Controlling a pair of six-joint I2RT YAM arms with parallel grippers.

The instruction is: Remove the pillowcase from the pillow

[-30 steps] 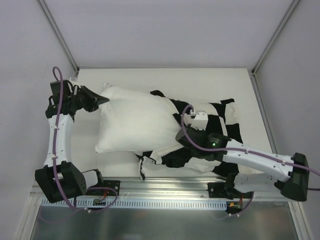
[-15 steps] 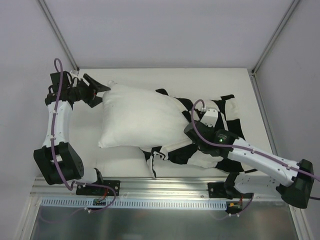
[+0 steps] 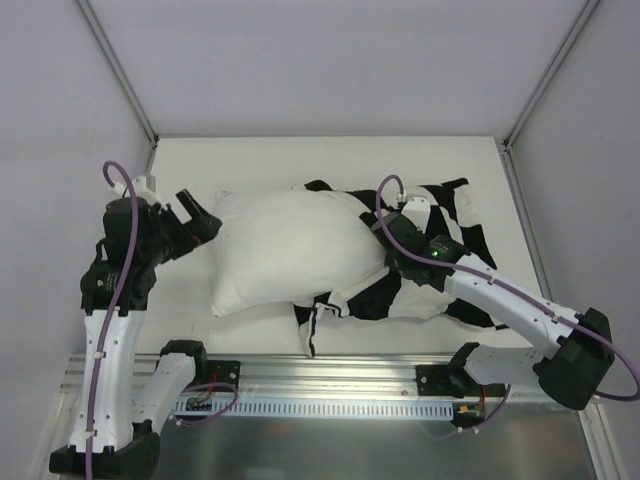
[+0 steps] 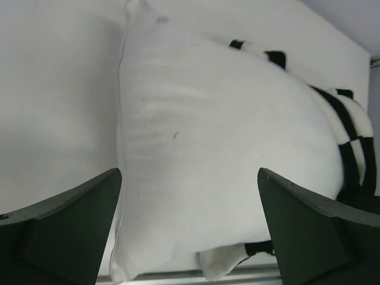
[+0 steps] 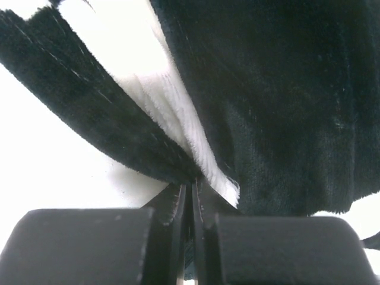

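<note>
Camera overhead: left end effector has let go of pillow corner since one second ago, jaws spread wide just beside pillow's left end. Pillow lies on bench, right end inside pillowcase. Left wrist: I see pillow between spread jaws, nothing gripped. Right wrist: right end effector pinched tight on pillowcase edge.

The right end of the pillow hides inside the pillowcase and under the right arm. In the right wrist view the pillowcase runs off the top and right side, and the right gripper tips are lost in its fold
</note>
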